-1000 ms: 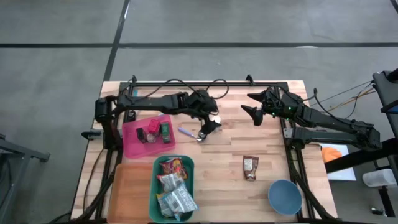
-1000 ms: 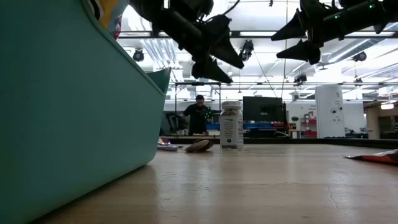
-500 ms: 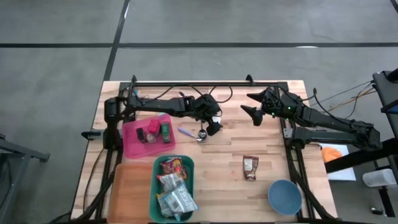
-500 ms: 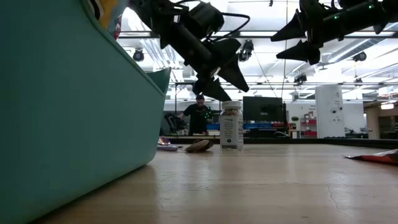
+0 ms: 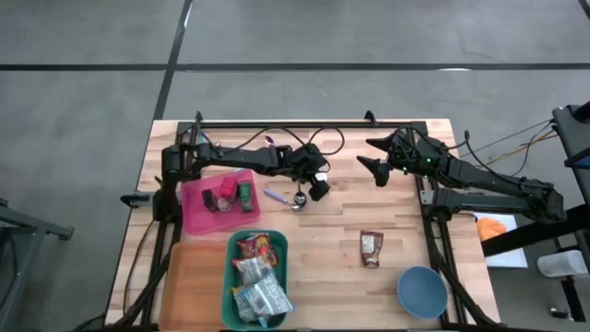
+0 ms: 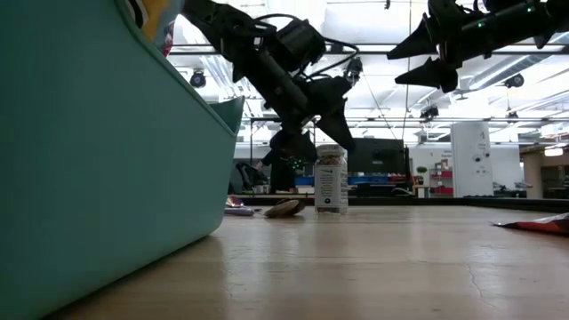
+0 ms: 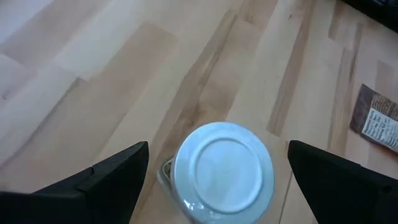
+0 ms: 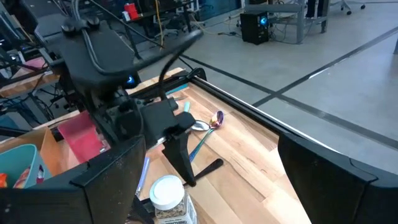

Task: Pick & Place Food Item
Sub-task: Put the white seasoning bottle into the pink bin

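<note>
A small clear jar (image 6: 331, 180) with a white lid (image 7: 224, 171) stands upright on the wooden table (image 5: 341, 217), near its middle. My left gripper (image 7: 217, 146) is open and slants down over the jar. Its fingers stand on either side of the lid, a little above it, and touch nothing. From the side, my left gripper (image 6: 316, 140) hangs just over the jar's top. My right gripper (image 5: 376, 159) waits open in the air at the far right, also high up in the low view (image 6: 427, 58). A brown snack packet (image 5: 371, 247) lies flat toward the near right.
A pink tray (image 5: 195, 214) with small items sits left of the jar, and a spoon (image 8: 211, 121) lies beside it. A teal bin (image 5: 232, 277) of snack packets and an orange tray (image 5: 189, 286) stand at the near left. A blue bowl (image 5: 422, 290) is at the near right.
My left gripper has come down toward the jar, tipping to point more steeply down. It has stayed open, and its fingers now flank the lid. The jar has not moved.
</note>
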Available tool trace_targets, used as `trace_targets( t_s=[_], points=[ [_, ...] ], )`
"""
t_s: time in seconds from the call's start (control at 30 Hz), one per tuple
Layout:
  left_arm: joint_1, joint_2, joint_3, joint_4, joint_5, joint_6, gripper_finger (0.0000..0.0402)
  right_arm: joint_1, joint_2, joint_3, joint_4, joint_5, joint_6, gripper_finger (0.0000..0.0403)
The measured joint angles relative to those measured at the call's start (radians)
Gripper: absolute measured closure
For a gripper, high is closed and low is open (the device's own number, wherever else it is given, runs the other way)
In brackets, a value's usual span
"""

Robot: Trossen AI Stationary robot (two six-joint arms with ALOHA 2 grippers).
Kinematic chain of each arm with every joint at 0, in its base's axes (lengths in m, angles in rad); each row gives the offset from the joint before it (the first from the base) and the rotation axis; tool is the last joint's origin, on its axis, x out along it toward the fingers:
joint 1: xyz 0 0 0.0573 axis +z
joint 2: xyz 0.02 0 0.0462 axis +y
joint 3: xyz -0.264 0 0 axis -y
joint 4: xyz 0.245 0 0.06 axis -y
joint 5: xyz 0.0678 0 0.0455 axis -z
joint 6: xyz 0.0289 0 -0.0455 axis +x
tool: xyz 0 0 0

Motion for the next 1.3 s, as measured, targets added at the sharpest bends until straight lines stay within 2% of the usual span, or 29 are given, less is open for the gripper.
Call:
trace_targets(
  t_s=[0.17,0.27,0.57,0.7,1.3],
  points=[
    [0.001,0.012,0.000,0.000,0.000,-0.036,0.0016,0.000,0.000,0.000,0.000,0.000,0.000,0.0039],
    [0.002,0.016,0.000,-0.005,0.000,-0.044,0.0032,0.000,0.000,0.000,-0.001,0.000,0.000,0.0039],
    [0.002,0.015,0.000,0.000,0.008,-0.044,0.0154,0.000,0.000,0.000,-0.001,0.000,0.000,0.0039],
    [0.003,0.012,0.003,0.007,0.012,-0.044,0.0193,0.000,0.000,0.000,0.000,0.000,0.000,0.0039],
    [0.003,0.006,0.001,0.004,0.021,-0.020,0.0200,0.000,0.000,0.000,0.000,0.000,0.000,0.0039]
  ],
)
